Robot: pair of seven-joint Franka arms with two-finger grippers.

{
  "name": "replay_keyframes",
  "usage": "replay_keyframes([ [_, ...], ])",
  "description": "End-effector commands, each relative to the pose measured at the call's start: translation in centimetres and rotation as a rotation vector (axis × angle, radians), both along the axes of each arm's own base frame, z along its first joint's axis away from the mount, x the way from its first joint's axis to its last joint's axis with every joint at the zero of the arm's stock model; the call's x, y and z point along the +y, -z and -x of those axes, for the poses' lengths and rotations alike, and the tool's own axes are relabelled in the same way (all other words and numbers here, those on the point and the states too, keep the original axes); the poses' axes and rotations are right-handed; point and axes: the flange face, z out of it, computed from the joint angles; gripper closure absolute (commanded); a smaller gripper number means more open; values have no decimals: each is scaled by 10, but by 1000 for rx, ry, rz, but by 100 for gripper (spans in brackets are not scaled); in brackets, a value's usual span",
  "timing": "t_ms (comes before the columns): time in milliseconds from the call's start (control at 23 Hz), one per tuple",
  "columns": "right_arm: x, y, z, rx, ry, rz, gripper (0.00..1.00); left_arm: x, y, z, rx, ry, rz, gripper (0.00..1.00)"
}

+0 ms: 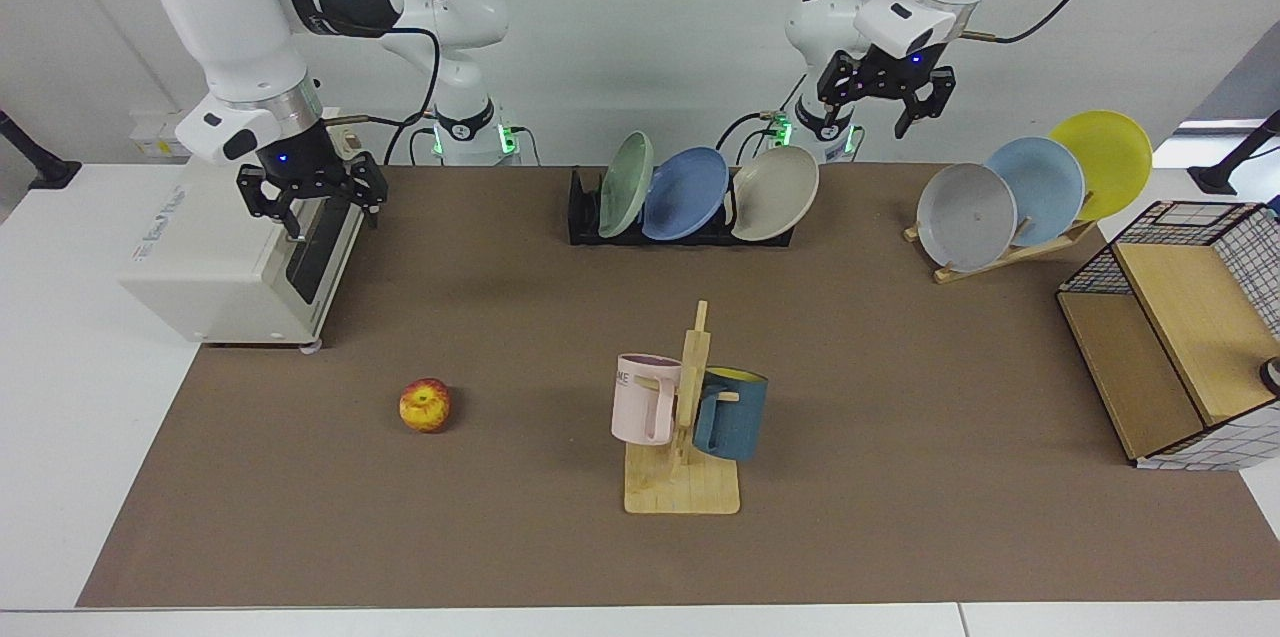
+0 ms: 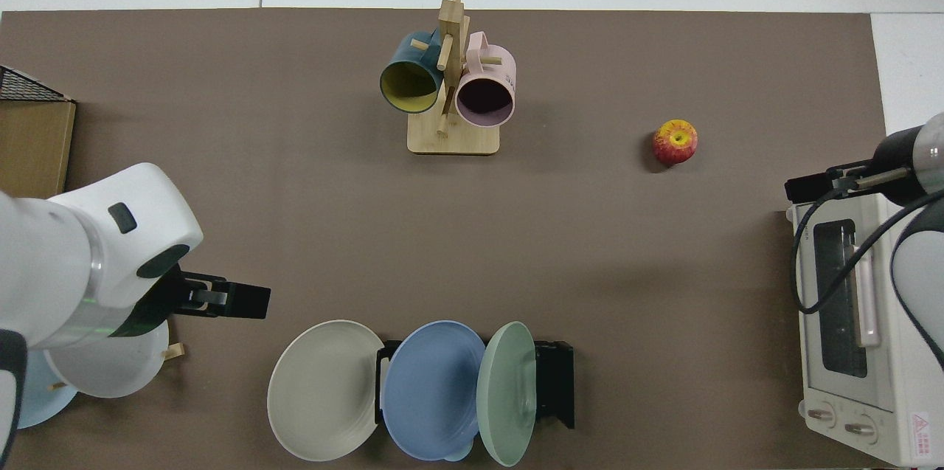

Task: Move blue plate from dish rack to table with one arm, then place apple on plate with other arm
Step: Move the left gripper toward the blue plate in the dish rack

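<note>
Left gripper point(image 1: 886, 105) jaws apart, above the desk's point(image 1: 900, 367) back edge near blue plate point(image 1: 685, 194) in dish rack point(image 1: 585, 217); right gripper point(image 1: 318, 207) waits, jaws apart.

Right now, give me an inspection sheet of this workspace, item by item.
Surface: table under a brown mat, white edges.
Job's things: blue plate stands in the dish rack between a green plate and a beige plate; apple lies on the mat, apart.
Clutter: wooden rack with three plates, mug stand with two mugs, toaster oven, wire basket.
Grippers: left gripper open, high beyond the beige plate; right gripper open above the toaster oven, waiting.
Cables: black cable along the right arm.
Surroundings: plain white wall.
</note>
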Motion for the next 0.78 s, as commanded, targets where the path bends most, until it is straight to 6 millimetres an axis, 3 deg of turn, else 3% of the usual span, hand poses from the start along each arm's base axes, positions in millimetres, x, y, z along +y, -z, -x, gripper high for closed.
replay_keyframes([
  [0,-12,-3,5,9,15,27,0,-17,27,15,-26,-4,88,0],
  [261,-12,2,2,2,13,20,0,-53,96,42,-3,21,157,0],
  [348,-6,9,-6,-22,-2,21,0,-58,105,51,-25,21,169,0],
  [478,2,33,-25,-75,-14,27,0,-65,119,56,-7,7,203,0],
  [609,10,60,-52,-138,-26,34,0,-81,147,65,-8,17,202,0],
  [739,15,96,-76,-184,-8,-2,0,-90,162,71,5,36,197,0],
])
